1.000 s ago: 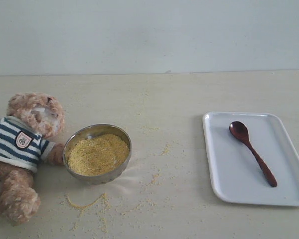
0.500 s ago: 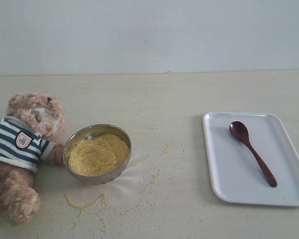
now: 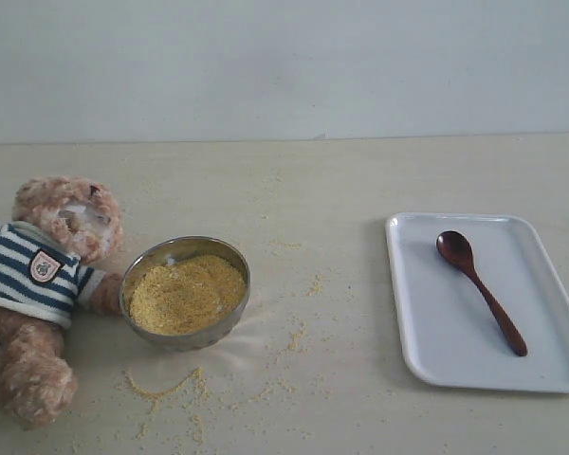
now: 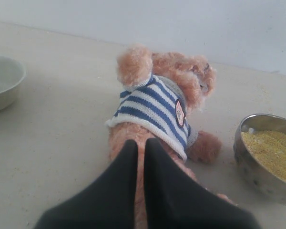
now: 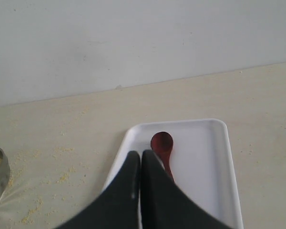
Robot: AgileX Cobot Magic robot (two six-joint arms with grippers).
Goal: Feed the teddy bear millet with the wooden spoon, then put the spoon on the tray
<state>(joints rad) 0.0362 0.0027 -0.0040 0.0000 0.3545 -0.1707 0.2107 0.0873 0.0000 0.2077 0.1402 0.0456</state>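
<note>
The teddy bear [image 3: 47,275] lies on its back at the table's left, striped shirt up, also seen in the left wrist view [image 4: 157,105]. Beside it a steel bowl [image 3: 185,294] holds the millet [image 3: 187,292]; the millet [image 4: 271,148] shows in the left wrist view too. The wooden spoon [image 3: 479,289] lies on the white tray [image 3: 427,322] at the right, bowl end toward the far side. My left gripper [image 4: 140,143] is shut and empty above the bear's legs. My right gripper [image 5: 141,155] is shut and empty above the tray [image 5: 214,162], near the spoon [image 5: 162,145]. Neither arm shows in the exterior view.
Stray millet grains [image 3: 171,384] are scattered on the table in front of and to the right of the bowl. A pale bowl [image 4: 2,83] stands to the left of the bear in the left wrist view. A plain wall runs behind the table.
</note>
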